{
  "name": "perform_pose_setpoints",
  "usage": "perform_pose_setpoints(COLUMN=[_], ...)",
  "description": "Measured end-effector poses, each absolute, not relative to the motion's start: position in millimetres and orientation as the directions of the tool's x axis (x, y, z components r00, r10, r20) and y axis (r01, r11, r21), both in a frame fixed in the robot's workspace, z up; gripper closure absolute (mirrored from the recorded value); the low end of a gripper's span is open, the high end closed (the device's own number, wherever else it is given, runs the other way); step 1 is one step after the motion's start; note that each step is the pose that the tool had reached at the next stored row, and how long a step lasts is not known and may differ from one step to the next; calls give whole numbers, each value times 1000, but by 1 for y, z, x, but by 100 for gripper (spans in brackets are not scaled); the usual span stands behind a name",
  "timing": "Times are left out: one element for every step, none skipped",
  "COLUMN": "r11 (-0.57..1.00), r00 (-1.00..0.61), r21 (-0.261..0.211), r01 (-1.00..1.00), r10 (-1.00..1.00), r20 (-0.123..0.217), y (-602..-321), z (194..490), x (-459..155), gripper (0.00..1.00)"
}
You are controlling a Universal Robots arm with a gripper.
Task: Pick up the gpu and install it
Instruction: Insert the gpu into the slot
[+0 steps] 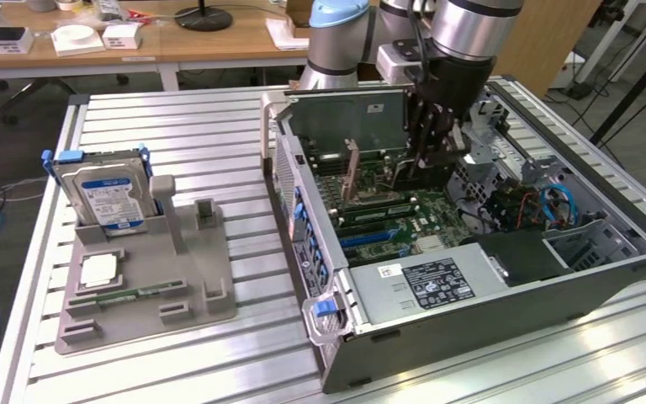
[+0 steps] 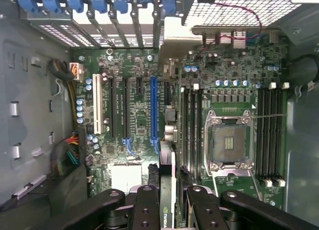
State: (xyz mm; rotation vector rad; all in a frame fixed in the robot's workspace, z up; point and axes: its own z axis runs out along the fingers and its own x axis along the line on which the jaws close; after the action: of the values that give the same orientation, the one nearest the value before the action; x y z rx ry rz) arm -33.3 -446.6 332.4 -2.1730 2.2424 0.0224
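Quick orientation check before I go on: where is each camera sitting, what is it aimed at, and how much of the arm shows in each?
Exterior view: off the arm, raised, looking down across the slatted table at the open computer case and grey parts holder; the arm reaches down into the case.
Wrist view: on the wrist, looking straight down onto the motherboard; the tool shows, its black fingers closed on the gpu, held edge-on.
Shared: case interior, motherboard, the tool.

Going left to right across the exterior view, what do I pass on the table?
Hard drive standing in the grey holder → open computer case, with the gripper lowering the gpu inside it.
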Motion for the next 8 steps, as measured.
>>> perform_pose_setpoints(r11=[32,31,31,31,32,32,32,31], r00=[-31,-31,-31,-31,-32,-32,-31,-31], r21=[-3,-3,-3,-3,-3,-3,-3,-3], r01=[-999,-1000,-1000,-999,-999,-999,-999,-1000], r10=[-999,-999,-999,-999,-999,-999,-999,-999], r20=[-24,-24,-24,-24,-24,-24,-24,-24], y=[-449,-451,-453,-455,-457,-458,-459,-460], z=[332,332,331,331,330,329,328,327], x=[-34,-34,-34,-35,-35,-36,-37,-38], gripper=[74,74,74,74,74,74,74,74])
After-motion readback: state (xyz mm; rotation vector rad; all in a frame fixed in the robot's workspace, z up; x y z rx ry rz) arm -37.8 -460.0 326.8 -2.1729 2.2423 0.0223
